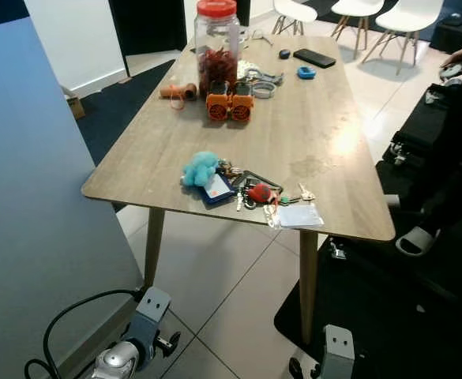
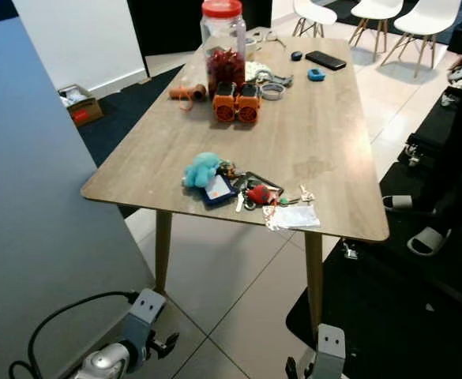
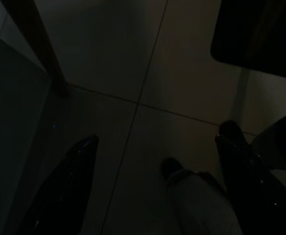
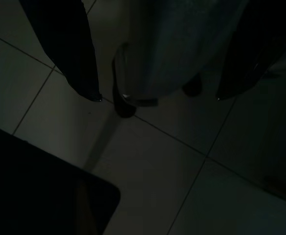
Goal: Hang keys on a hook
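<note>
- The keys (image 1: 246, 192) lie in a loose bunch on the near edge of the wooden table (image 1: 309, 118), with a blue fluffy charm (image 1: 200, 168) on their left and a clear plastic tag (image 1: 299, 215) on their right.
- I read the bunch's long axis as running left to right along the table's front edge.
- My left gripper (image 3: 152, 191) hangs low over the tiled floor (image 1: 238, 292) near the table leg (image 1: 153, 246), fingers spread wide apart and holding nothing.
- My right gripper (image 4: 157, 98) also hangs over the floor, fingers parted and empty.
- The bunch sits forward of and well above both grippers, roughly between the two arms. I judge neither clearly nearer.
- I cannot make out any hook.
</note>
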### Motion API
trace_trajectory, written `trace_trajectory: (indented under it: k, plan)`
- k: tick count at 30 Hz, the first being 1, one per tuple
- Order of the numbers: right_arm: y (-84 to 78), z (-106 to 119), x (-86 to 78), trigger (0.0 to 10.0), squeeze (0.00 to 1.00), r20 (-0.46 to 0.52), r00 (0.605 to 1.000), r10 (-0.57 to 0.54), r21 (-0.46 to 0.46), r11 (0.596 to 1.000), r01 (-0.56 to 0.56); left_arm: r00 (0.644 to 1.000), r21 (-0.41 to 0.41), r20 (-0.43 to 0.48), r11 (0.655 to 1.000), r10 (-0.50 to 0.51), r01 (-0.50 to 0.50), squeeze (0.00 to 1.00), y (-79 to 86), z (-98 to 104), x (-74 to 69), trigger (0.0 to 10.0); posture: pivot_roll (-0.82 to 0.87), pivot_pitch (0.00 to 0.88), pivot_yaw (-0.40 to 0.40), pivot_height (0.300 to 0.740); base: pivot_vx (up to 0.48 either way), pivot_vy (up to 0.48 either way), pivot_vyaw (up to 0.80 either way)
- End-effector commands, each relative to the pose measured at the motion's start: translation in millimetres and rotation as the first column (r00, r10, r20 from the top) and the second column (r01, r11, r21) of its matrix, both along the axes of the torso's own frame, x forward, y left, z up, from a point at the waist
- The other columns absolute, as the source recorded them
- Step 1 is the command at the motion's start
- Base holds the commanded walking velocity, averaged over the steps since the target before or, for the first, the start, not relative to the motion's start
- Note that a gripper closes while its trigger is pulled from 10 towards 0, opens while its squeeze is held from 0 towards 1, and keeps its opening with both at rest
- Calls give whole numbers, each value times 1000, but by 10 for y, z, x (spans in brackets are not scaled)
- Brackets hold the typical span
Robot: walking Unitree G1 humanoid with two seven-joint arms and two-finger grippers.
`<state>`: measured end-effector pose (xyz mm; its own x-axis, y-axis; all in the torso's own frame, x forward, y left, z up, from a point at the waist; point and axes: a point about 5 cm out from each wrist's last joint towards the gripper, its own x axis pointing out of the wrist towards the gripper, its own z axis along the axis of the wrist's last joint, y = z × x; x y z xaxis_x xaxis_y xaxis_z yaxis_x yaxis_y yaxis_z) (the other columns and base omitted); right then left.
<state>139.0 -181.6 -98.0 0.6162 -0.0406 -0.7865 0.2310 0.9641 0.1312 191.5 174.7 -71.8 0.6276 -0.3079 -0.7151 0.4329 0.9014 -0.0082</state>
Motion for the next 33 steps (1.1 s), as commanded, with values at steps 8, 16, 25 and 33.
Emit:
trace_trajectory:
  k: [8,16,25,33]
  plan:
    - [-6,-3,-4,10000,0,-5,1000,-6,-3,1000,6,999,-22,1,999,50,-50,0,80,11,0,10000,38,8,38,740,0,0,0]
    - [-11,1,8,10000,0,-5,1000,-6,-4,1000,6,999,-22,-2,999,44,-44,0,78,13,6,10000,36,6,38,740,0,-372,0]
    - [-12,-7,-13,10000,0,-12,1000,-9,-4,1000,9,999,-20,-1,999,50,-50,0,85,19,19,10000,39,11,42,740,0,-413,0]
    - [0,-17,-33,10000,0,-20,1000,-11,-1,1000,11,997,-10,11,997,82,-82,0,96,21,29,10000,42,11,45,740,0,0,0]
